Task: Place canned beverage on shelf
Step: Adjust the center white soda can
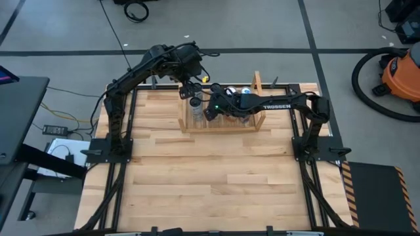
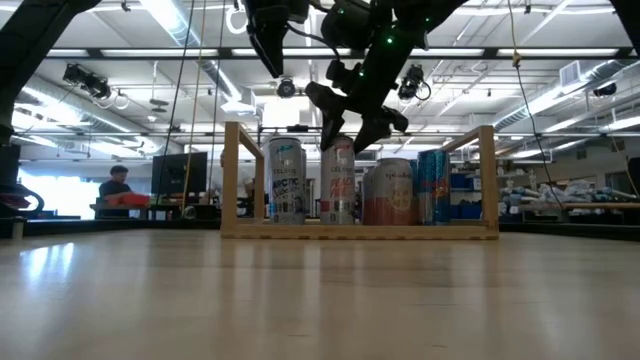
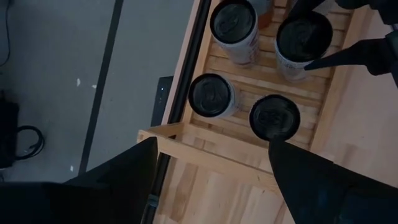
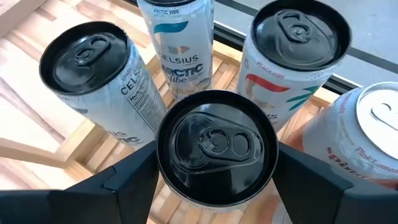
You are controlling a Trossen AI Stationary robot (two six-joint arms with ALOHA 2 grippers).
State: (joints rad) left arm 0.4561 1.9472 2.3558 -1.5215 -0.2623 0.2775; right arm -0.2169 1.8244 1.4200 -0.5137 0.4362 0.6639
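Note:
The shelf (image 1: 257, 82) stands at the table's far edge, and several cans stand upright on its slats (image 3: 261, 68). One can with a black top (image 4: 216, 146) stands on the slats between the fingers of my right gripper (image 4: 216, 149). That gripper reaches down over the shelf's middle (image 1: 211, 110), mostly open. In the low view this is the white and red can (image 2: 340, 185). My left gripper (image 3: 211, 180) hangs open above the shelf's left side board (image 3: 205, 149), with nothing between its fingers. My right gripper's fingers (image 4: 124, 180) flank the rim of the black-topped can (image 4: 163, 146), coming slantwise from above on the table's right side. I cannot tell whether they touch it. The can stands upright with its base on the slats.
Beside that can stand a white can (image 2: 285, 180), an orange one (image 2: 390, 190) and a blue one (image 2: 432, 185). The wooden table top (image 1: 216, 183) stretches in front of the shelf. An orange vacuum (image 1: 401, 73) is on the floor at the right. A person (image 2: 118, 185) sits far behind.

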